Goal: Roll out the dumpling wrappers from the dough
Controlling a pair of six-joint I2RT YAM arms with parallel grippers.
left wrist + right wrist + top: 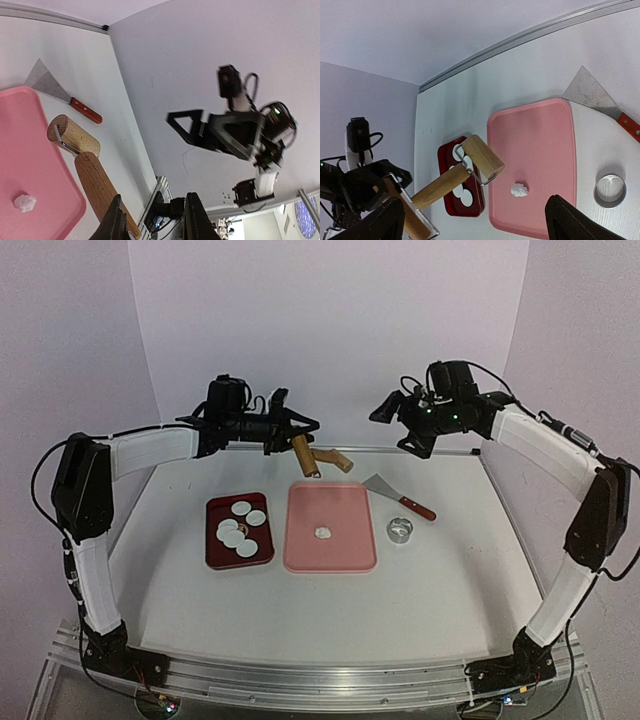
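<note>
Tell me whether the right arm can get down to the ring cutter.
Probably yes. The right fingers stand open and empty, and the ring cutter sits alone on bare table right of the pink tray. The left fingers hold the rolling pin well clear.

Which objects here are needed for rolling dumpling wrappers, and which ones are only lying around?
Needed: small white dough lump; round white wrappers; dark red tray; wooden rolling pin; pink rectangular tray; probably metal ring cutter.
Lying around: steel scraper with red handle.
</note>
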